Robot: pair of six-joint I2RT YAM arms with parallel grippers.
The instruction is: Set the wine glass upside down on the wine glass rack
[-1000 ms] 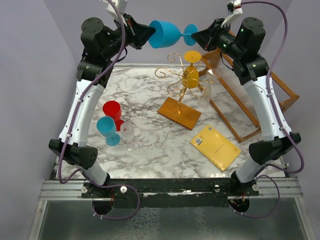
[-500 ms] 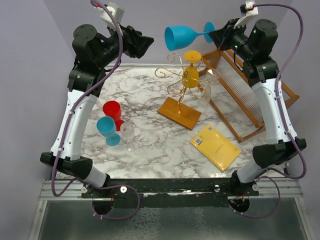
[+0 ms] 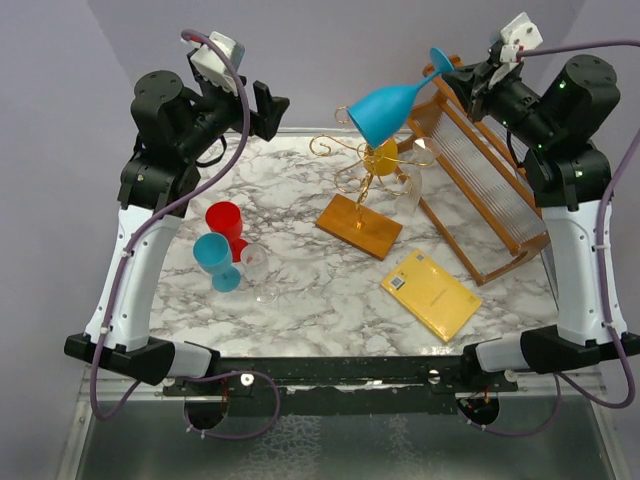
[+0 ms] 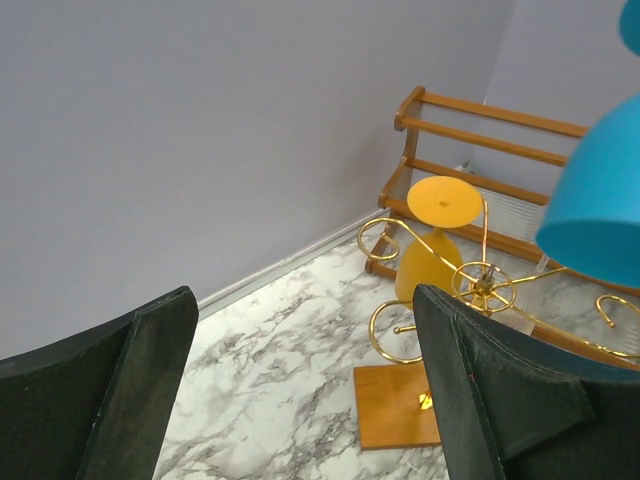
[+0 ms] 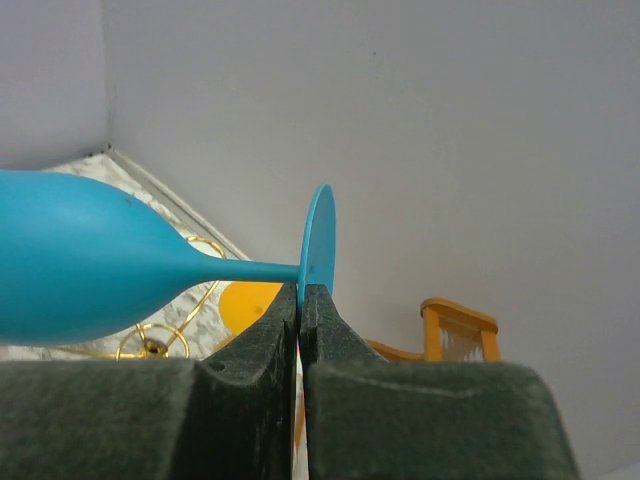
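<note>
Pinching only the foot's edge, the right hand (image 3: 457, 77) has the blue wine glass (image 3: 385, 110) tilted out above the gold rack (image 3: 372, 170); it could slip or clip the yellow glass (image 3: 380, 155). Left hand (image 3: 262, 108) hangs open, empty.

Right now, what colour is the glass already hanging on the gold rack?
Yellow. The hanging glass shows best in the left wrist view.

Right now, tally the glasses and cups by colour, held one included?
Blue: 2, the held wine glass and a blue glass on the table
Red: 1, red cup
Yellow: 1, yellow glass on the wine glass rack
Clear: 2, clear glass by the blue one, clear glass at the rack
Total: 6
</note>
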